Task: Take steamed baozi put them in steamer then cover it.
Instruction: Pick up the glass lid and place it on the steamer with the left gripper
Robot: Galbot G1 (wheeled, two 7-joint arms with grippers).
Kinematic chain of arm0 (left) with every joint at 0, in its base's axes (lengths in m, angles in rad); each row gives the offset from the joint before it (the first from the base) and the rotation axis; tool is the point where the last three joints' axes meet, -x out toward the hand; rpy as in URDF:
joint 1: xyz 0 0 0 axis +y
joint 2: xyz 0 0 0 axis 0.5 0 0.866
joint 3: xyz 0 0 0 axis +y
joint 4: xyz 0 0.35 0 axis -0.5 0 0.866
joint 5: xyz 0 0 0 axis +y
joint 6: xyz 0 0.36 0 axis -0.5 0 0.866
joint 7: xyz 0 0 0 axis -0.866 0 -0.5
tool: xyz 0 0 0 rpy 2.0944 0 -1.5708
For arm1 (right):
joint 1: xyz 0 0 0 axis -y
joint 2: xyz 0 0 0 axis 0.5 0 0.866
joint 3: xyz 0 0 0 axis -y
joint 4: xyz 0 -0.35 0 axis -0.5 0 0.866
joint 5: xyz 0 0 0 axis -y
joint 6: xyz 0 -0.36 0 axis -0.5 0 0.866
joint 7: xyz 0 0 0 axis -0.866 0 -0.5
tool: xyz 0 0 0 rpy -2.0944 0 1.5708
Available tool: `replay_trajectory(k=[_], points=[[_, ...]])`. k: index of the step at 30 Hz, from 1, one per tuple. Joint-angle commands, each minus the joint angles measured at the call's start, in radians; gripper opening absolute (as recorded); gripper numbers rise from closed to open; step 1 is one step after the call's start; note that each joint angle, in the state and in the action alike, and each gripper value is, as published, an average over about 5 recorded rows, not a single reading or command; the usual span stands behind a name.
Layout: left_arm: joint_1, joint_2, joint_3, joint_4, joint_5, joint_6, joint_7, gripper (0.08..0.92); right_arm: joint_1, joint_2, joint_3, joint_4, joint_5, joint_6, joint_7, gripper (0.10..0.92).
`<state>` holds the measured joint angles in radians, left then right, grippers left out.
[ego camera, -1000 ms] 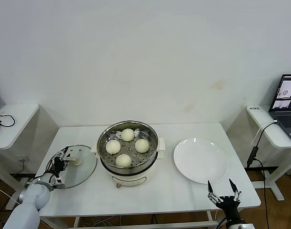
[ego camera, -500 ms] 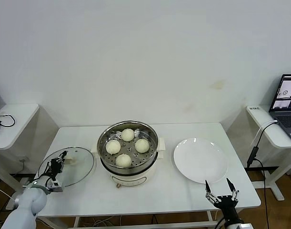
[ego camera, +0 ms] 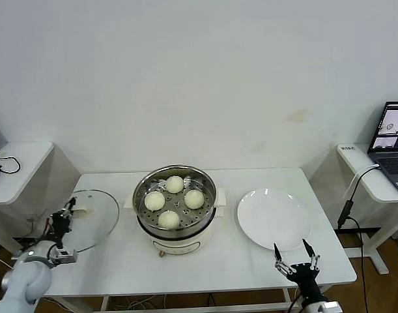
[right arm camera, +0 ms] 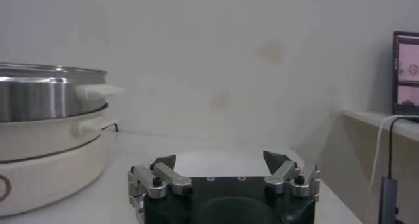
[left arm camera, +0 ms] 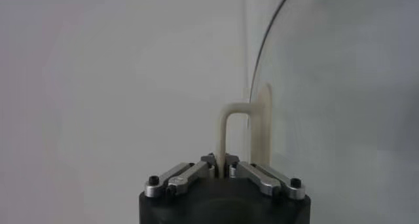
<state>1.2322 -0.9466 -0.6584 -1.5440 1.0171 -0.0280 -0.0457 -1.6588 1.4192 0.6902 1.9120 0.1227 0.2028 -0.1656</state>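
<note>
Left tool [ego camera: 64, 217] pinches the cream handle of the round clear glass cover [ego camera: 88, 218], tilted up at the white desk's [ego camera: 205, 264] left edge. Four cream-white baozi [ego camera: 174, 200] sit in the steel steamer [ego camera: 175, 210], centre. Right tool [ego camera: 292, 256] spread, near right.

Steamer [ego camera: 176, 225]: polished steel pot, perforated tray, glossy cream plastic base. Cover [ego camera: 94, 218]: clear glass, metal rim, cream plastic handle. Baozi [ego camera: 169, 219]: smooth, matt dough. Plate [ego camera: 273, 218]: glossy white. Worktop [ego camera: 238, 264]: smooth, matt white.
</note>
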Motion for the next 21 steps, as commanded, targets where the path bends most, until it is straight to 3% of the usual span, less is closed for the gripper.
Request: replay_trajectory(k=[1,5,10,21], points=[[0.149,0.039,-0.205,-0.322,-0.016,0.142,0.1,0.143,0.001,-0.031,-0.03,0.004,0.001,0.002,0.002,0.823],[0.151,0.064,-0.19,-0.397,-0.086,0.192,0.134,0.143,0.007,-0.04,-0.037,0.0,0.0,0.003,0.003,0.823],[0.131,0.076,-0.065,-0.502,-0.169,0.265,0.151,0.143,0.02,-0.037,-0.047,-0.01,-0.027,0.008,0.007,0.823],[-0.147,0.099,0.344,-0.529,-0.182,0.433,0.202,0.143,0.071,0.028,-0.055,-0.07,-0.156,0.009,0.029,0.823]])
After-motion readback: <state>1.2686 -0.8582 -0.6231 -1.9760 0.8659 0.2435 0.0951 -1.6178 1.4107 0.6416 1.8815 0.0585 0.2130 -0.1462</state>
